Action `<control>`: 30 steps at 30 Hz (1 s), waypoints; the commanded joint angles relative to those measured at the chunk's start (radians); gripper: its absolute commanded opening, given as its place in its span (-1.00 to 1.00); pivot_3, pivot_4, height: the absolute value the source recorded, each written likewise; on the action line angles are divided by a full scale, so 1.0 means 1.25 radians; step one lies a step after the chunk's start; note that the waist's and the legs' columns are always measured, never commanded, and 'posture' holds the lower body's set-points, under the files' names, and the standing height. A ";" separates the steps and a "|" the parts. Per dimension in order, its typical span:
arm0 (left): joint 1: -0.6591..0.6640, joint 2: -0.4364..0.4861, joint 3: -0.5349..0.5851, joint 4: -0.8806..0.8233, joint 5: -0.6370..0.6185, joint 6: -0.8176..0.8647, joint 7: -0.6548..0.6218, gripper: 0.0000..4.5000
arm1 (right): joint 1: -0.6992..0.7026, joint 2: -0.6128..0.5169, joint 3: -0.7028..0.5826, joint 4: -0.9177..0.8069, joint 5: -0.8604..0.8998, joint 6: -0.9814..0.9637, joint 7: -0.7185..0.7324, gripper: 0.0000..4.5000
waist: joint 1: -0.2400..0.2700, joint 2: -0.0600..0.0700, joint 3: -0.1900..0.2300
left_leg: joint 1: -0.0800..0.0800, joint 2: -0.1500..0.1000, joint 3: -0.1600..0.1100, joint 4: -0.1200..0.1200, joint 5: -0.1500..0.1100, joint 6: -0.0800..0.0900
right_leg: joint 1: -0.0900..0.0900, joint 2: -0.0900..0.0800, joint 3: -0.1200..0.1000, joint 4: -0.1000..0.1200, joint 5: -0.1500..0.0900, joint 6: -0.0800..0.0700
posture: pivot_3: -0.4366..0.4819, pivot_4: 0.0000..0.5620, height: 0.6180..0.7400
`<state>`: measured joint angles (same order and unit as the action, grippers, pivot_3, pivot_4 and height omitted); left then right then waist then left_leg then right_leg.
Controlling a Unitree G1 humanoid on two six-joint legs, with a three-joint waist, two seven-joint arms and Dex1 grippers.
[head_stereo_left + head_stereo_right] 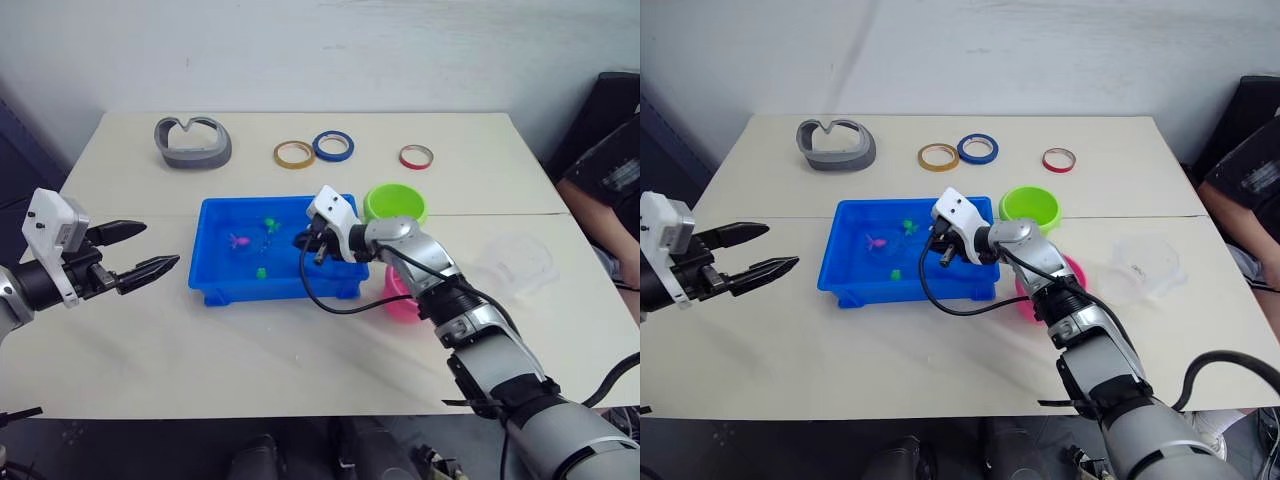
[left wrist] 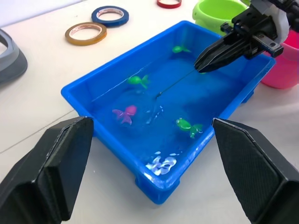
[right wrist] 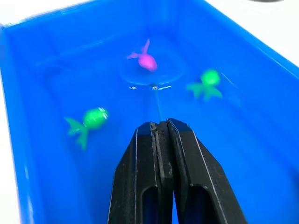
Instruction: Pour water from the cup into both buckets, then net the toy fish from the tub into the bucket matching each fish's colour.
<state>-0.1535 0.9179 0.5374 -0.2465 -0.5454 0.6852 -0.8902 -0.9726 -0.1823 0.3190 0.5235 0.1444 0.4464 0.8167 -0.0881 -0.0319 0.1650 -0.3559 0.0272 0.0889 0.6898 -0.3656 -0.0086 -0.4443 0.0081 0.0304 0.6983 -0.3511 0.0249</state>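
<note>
On your worktop (image 1: 150, 340) the blue tub (image 1: 215, 285) holds water. Your right gripper (image 3: 159, 128) has its jaws clamped on the net (image 3: 152, 74) handle, hoop under the pink fish (image 3: 147, 60) (ready to lift). Left gripper (image 1: 140, 250) waits, jaws spread, empty.

net (image 3: 152, 74) hoop sunk under the pink fish (image 3: 146, 59) in the blue tub (image 1: 215, 285), green fish (image 3: 89, 120) nearby.

Glossy blue plastic tub (image 2: 112, 70); matt black end effector fingers (image 3: 187, 177).
</note>
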 commanded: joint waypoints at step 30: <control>-0.557 -0.255 -0.476 0.345 0.060 -0.194 -0.262 0.97 | 0.585 -0.399 -0.598 -0.991 0.338 0.324 -0.048 -1.00 | 0.036 0.000 0.000 | 0.000 0.000 -0.001 0.000 0.000 -0.001 | 0.000 0.000 0.000 0.000 0.000 0.000 | -0.05 -0.47 1.00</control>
<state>-0.8250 0.6037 -0.0517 0.1802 -0.4722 0.4663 -1.1931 -0.2594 -0.6620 -0.3437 -0.6391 0.5221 0.8497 0.7537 -0.0435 -0.0318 0.1648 -0.3565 0.0264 0.0877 0.6898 -0.3651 -0.0096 -0.4442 0.0084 0.0301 0.6978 -0.3511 0.0250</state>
